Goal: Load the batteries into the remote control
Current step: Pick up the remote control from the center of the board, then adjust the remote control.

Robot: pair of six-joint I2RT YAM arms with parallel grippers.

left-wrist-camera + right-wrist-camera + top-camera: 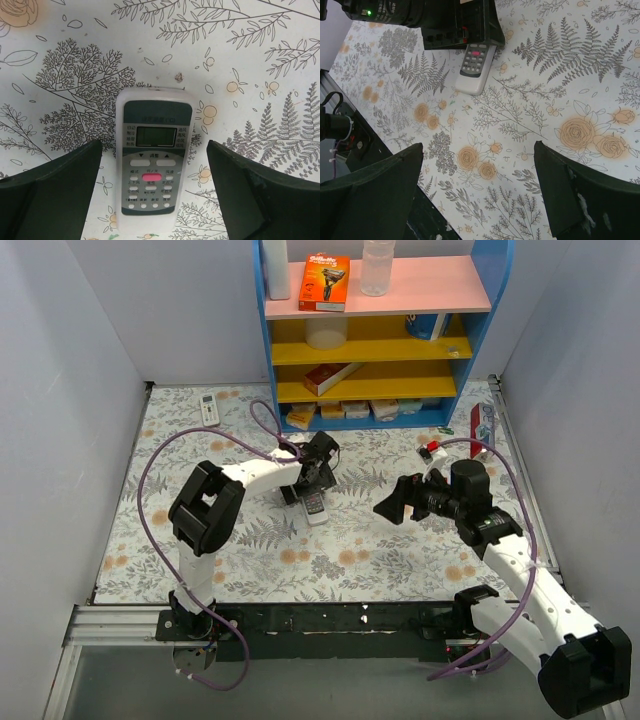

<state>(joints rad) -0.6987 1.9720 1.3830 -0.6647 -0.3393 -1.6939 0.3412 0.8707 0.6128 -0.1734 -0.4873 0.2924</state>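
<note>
The remote control (154, 115) is seen lying flat on the floral mat (400, 550) near the middle of the table. It lies face up with its display and buttons shown, so the battery compartment, presumably on the underside, is hidden and what it holds cannot be told. It is straddled by the left gripper (154, 150), whose fingers are spread and kept clear of both long edges. A light, stiff, smooth plastic shell is expected, so a hold across the narrow width near the middle is judged best, with slipping guarded against when it is turned over. The batteries, taken to be the small green pieces near the shelf's right end, are judged light, hard and apt to roll. The right gripper (479, 147) is held released and empty above the mat. The shelf unit (262, 340) behind is stocked with an orange box (325, 280), a clear bottle (377, 265) and small cartons.
</note>
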